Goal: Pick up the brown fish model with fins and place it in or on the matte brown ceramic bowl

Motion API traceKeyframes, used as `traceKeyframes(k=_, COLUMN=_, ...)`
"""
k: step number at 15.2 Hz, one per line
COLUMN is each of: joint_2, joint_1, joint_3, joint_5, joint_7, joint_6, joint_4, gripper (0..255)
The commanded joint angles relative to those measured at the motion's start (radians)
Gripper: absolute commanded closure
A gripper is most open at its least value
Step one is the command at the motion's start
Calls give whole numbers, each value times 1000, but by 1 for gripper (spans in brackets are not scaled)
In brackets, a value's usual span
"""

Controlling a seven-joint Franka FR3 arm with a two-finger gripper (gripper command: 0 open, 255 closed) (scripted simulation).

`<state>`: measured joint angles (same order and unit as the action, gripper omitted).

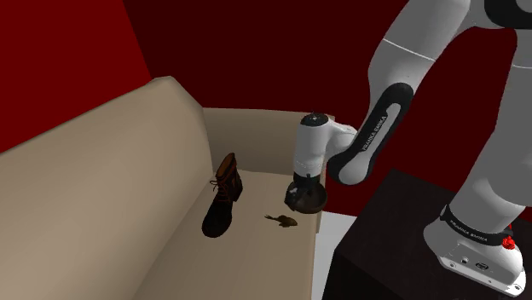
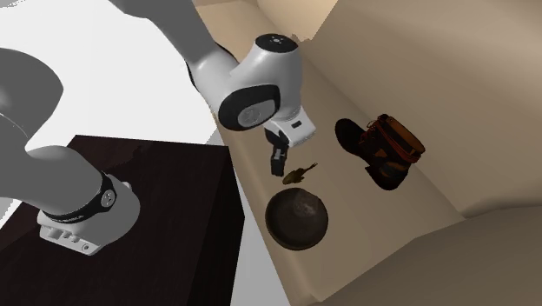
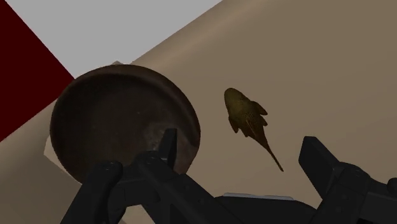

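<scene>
The small brown fish model point(image 3: 247, 116) with fins and a thin tail lies flat on the beige sofa seat point(image 2: 347, 217). It also shows in the shoulder view point(image 1: 283, 221) and the second exterior view point(image 2: 298, 172). The dark brown bowl point(image 2: 297, 219) stands upright and empty on the seat near its front edge, a short way from the fish point(image 3: 121, 121). My gripper point(image 3: 245, 156) hangs open just above the seat, fish ahead between the fingers' line and bowl off to one side. It touches neither point(image 2: 278, 167) point(image 1: 305, 192).
A brown lace-up boot point(image 1: 223, 196) stands on the seat beyond the fish, towards the backrest point(image 2: 382, 149). The seat's front edge drops off right beside the bowl. My dark stand point(image 2: 148, 235) is close to the sofa. Red walls rise behind it.
</scene>
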<state>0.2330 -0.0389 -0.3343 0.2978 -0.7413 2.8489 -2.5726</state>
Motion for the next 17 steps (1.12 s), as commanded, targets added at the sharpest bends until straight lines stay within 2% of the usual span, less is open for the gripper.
traceKeyframes(k=1, joint_2=86, joint_1=-61, joint_3=65, joint_5=98, joint_7=-93, joint_6=39, joint_4=50, gripper=0)
traceKeyframes(k=5, joint_2=257, joint_1=-192, joint_3=190, joint_5=200, joint_7=-213, joint_6=103, joint_4=172, gripper=0)
traceKeyframes(k=13, joint_2=387, joint_1=-264, joint_3=270, joint_5=238, joint_7=-255, joint_6=176, joint_4=240, gripper=0)
traceKeyframes(k=17, joint_2=387, joint_1=-264, joint_3=270, joint_5=238, joint_7=-255, joint_6=176, joint_4=240, gripper=0)
